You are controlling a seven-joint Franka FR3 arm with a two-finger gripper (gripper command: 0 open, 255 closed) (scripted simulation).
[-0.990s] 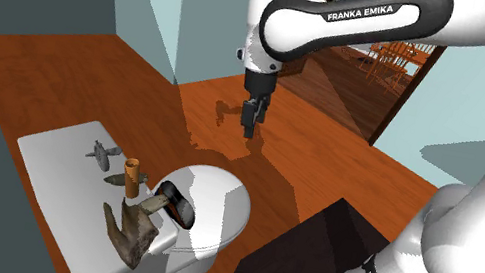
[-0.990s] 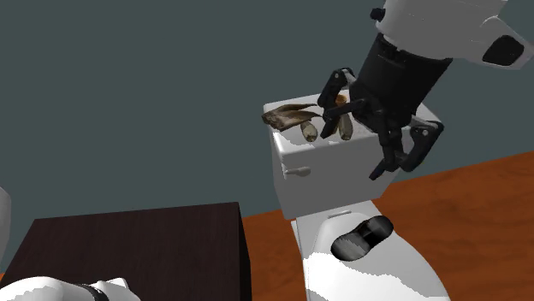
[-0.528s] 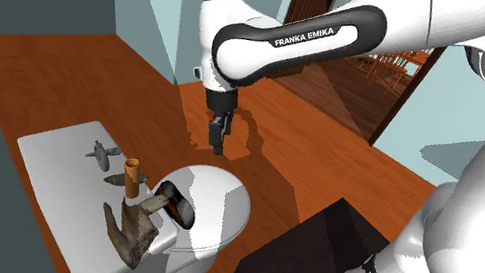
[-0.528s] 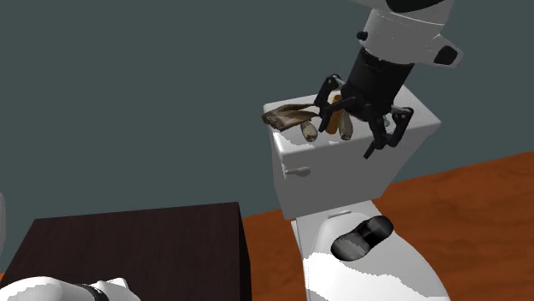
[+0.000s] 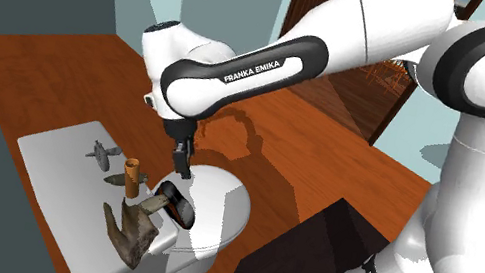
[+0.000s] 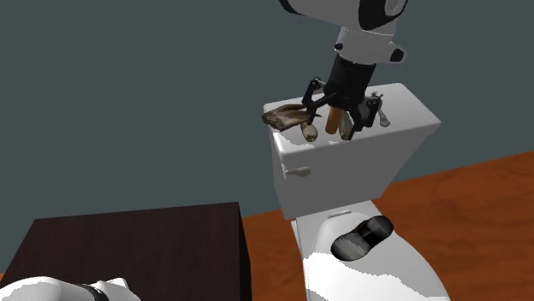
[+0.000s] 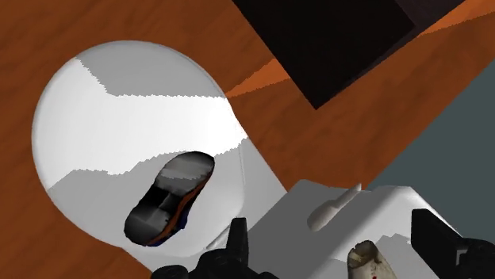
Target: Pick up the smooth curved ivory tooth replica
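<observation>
Approach step: my jaws stand wide over the toilet tank (image 7: 394,208), the tooth (image 7: 367,259) between them, untouched. Next, in my judgement: descend, then close.

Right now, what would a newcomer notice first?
The white arm arches down over a toilet, its open hand by the tank. A dark shoe lies on the toilet lid, and brownish oddments crowd the tank top.

white arm (image 5: 380,32), black gripper (image 5: 181,164)
</observation>
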